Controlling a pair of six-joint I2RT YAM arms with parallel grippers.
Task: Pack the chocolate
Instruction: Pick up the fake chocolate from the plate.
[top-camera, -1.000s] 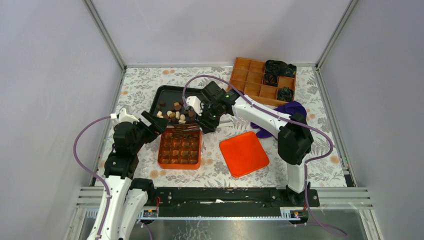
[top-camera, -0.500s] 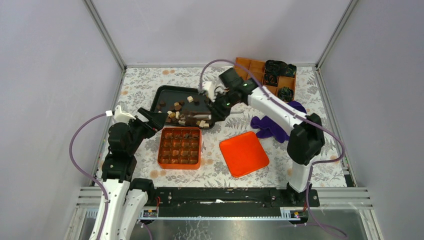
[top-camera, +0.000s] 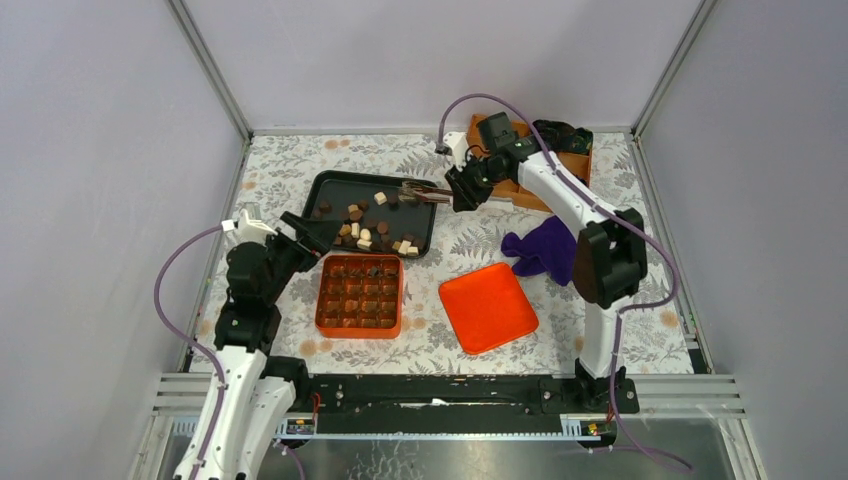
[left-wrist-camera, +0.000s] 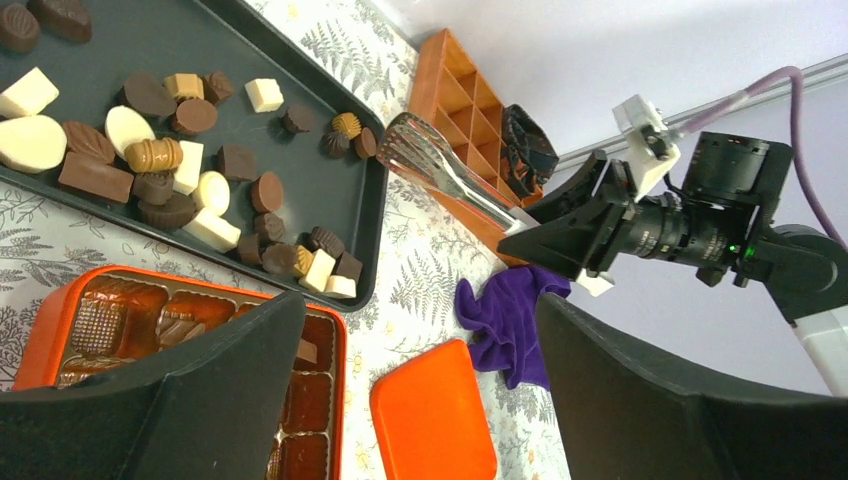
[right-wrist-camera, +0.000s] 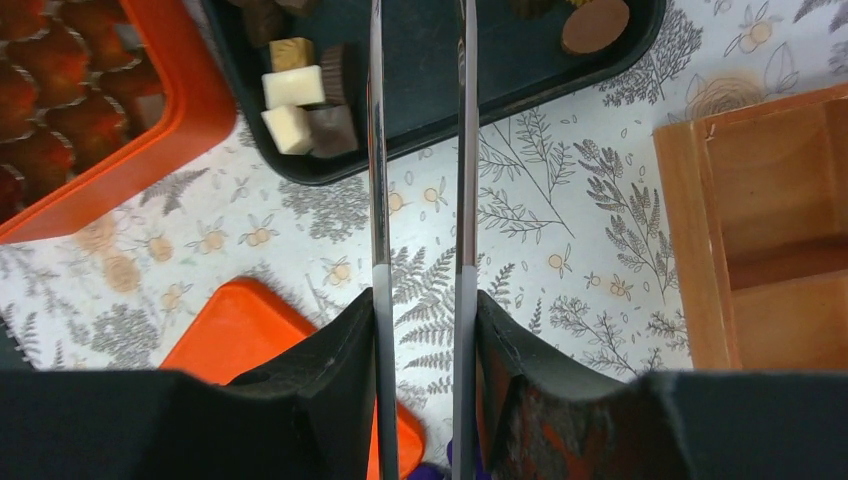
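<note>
Centrally, metal tongs (top-camera: 425, 190) pinched by right hand (top-camera: 462, 188), held over black tray (top-camera: 325, 182) of chocolate (top-camera: 358, 228); left hand (top-camera: 305, 232) spread, empty, at centre left of frame.

Chocolate (top-camera: 365, 234): dark, tan and cream bite-size pieces, scattered loose left of desk (top-camera: 280, 170) centre; more in rows nearer its front edge.

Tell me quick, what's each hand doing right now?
Left hand: open, holding nothing.
Right hand: closed on the metal tongs.
</note>
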